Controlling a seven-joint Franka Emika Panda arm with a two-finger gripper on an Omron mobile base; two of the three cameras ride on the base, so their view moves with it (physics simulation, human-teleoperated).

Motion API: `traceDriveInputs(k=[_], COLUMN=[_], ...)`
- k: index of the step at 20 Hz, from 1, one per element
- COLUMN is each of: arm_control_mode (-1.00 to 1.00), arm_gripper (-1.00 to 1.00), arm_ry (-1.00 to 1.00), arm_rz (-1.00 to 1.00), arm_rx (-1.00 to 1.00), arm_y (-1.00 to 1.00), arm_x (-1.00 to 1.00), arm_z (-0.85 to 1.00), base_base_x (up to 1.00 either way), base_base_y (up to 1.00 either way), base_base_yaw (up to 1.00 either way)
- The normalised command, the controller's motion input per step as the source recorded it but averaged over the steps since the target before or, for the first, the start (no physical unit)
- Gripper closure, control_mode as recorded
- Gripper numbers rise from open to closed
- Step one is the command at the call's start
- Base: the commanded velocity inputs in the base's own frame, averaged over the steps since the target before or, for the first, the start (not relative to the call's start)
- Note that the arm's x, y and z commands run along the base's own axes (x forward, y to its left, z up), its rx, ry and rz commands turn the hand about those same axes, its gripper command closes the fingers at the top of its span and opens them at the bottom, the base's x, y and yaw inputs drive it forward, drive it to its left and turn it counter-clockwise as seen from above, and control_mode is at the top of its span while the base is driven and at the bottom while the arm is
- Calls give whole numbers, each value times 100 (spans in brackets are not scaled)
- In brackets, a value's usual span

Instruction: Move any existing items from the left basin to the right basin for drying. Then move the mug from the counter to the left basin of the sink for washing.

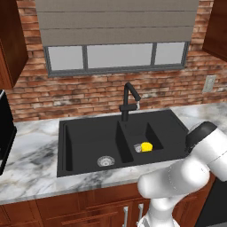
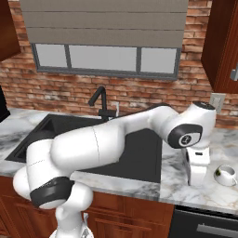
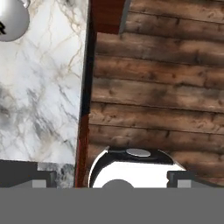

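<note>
The first half of the job looks done. The small yellow cup lies in the narrower right basin of the black sink, close to that basin's drain, while the wider left basin holds nothing but its own silver drain. That is where the cup was meant to go for drying.

What is left is the mug. It lies on its side on the marble table, out past the right end of the sink and near the table's front edge — not yet lifted, by the look of it. The arm reaches over that way, and its hand hangs just beside the mug, on the sink side of it, seemingly apart from it.

From the hand camera the mug sits off in a far corner, on the marble, with the table's front edge and the wooden floor below taking up most of the frame — so the gripper is not lined up over it. Only the two finger tips peek up at the bottom, nothing between them; how wide they stand I cannot tell.

Judging from this, the gripper must next be centred over the mug, take it, and carry it to the left basin.
</note>
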Motion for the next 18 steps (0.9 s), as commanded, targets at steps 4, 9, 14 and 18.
traceDriveInputs(k=[4, 9, 14, 18], arm_control_mode=[-100, -100, -100, -100], arm_gripper=[-100, -100, -100, -100], arm_ry=[-1, 0, -3, -9], arm_rz=[-23, -14, -12, -15], arm_rx=[6, 6, 7, 5], arm_y=[-46, -38, -31, -23], arm_x=[-15, 0, 0, 0], arm_z=[0, 0, 0, 0], base_base_x=[0, 0, 0, 0], base_base_y=[0, 0, 0, 0], base_base_yaw=[0, 0, 0, 0])
